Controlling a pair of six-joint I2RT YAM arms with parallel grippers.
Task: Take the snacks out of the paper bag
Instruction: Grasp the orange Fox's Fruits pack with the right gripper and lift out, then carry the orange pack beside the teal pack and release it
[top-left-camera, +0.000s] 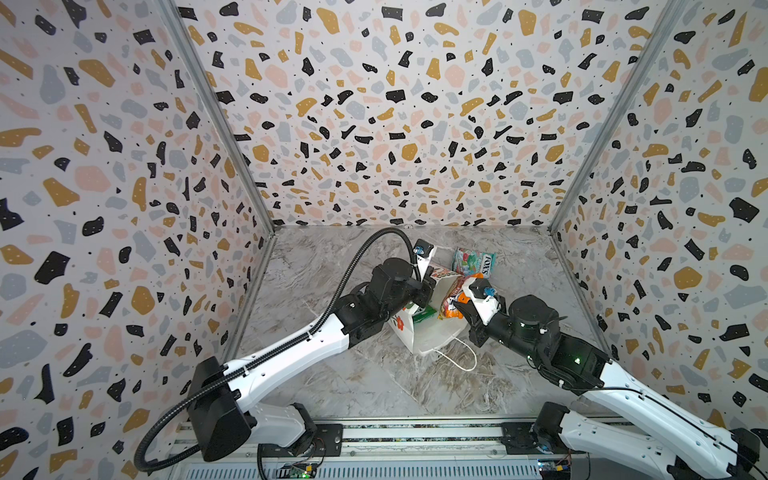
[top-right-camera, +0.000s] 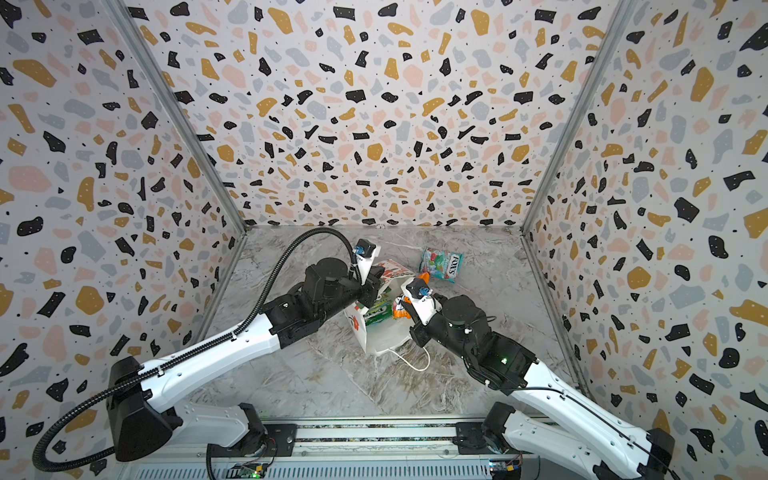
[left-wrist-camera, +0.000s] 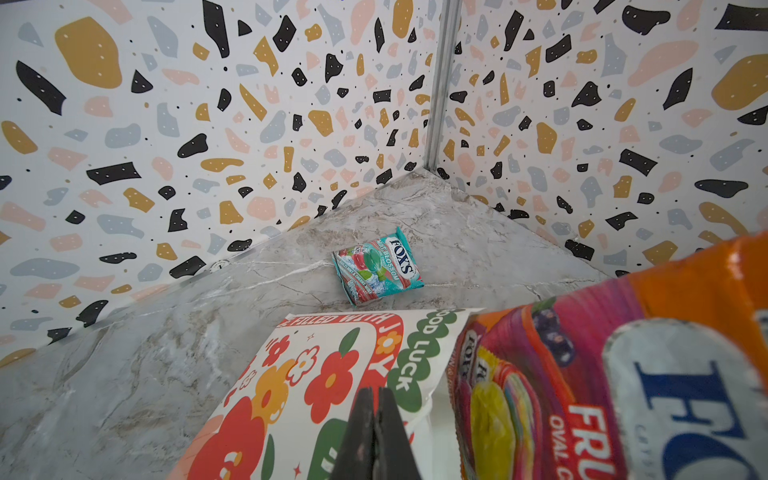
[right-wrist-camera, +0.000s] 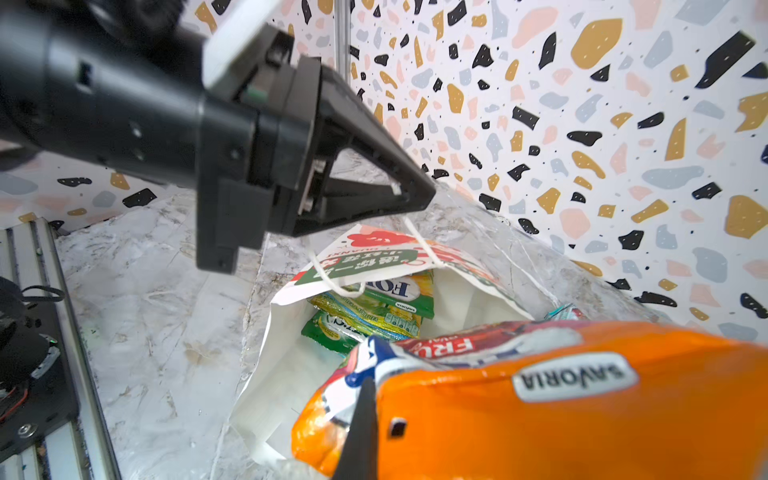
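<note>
Right gripper (right-wrist-camera: 368, 399) tight on orange-pink packet (right-wrist-camera: 540, 424); left gripper (right-wrist-camera: 415, 194) tight on paper bag (right-wrist-camera: 282, 374) handle (right-wrist-camera: 417, 239)

We see a matt white paper bag (left-wrist-camera: 324, 382) with smooth printed faces, and glossy, crinkled film on the orange packet (right-wrist-camera: 540, 415), the teal packet (left-wrist-camera: 378, 266) and the green packets (right-wrist-camera: 374, 303). The desk (left-wrist-camera: 124, 374) looks marble-patterned, smooth, with a faint sheen.

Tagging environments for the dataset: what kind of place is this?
Probably a lab robot cell, not a home: terrazzo-print panels wall three sides between metal corner posts, and the left arm and right arm mount on an aluminium rail edging the marble-look tabletop.
</note>
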